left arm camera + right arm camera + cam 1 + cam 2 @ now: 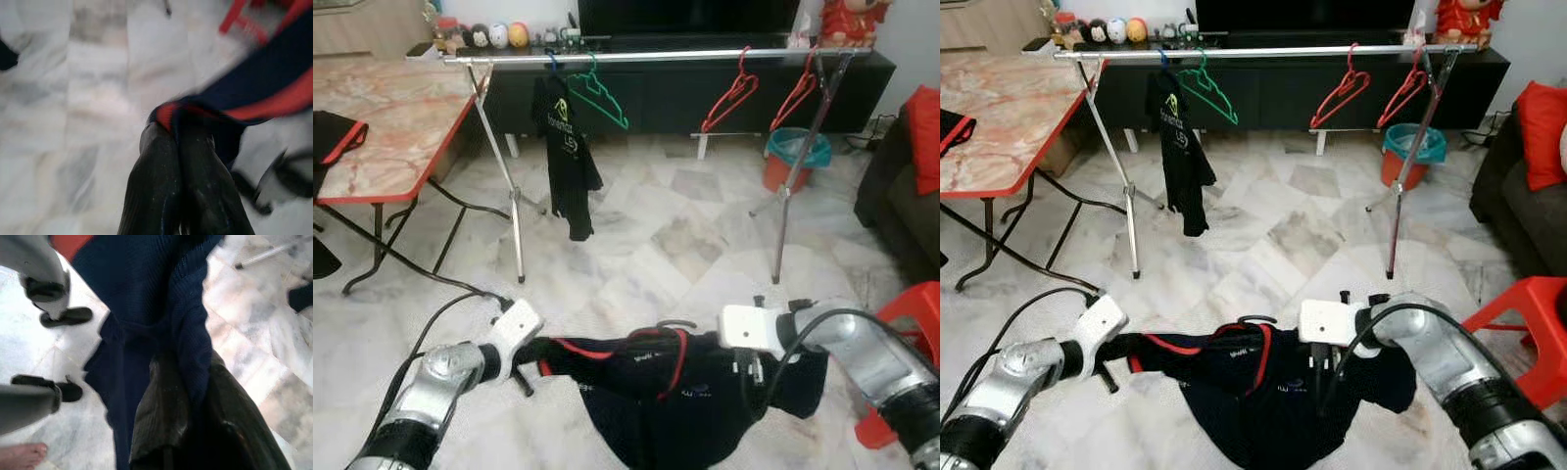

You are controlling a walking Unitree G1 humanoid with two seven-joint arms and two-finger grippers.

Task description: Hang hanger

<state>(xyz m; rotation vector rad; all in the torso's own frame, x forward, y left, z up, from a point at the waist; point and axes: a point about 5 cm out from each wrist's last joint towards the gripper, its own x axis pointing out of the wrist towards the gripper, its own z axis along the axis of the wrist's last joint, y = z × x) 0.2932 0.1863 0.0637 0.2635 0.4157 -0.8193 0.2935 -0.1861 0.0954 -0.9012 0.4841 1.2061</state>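
Far left you've got the marble-pattern folding table with red edging (391, 117). Your left gripper (182, 147) sits low at the left, fingers pressed together on the red-trimmed edge of the dark navy shirt (675, 401). The shirt is stretched between both arms, above the white marble tile floor (646, 245). A dark hook (675, 324) pokes up at the shirt's collar; the hanger body is hidden, can't confirm it. Your right gripper (188, 396) is on the shirt's right side, fingers clamped on a fold of navy fabric.

Ahead, the silver clothes rail on crossed legs (656, 56) carries, left to right: a black t-shirt (570, 157), an empty green wire hanger (599, 98), two empty red hangers (732, 96). A red plastic stool (911, 323) is just beside your right arm.
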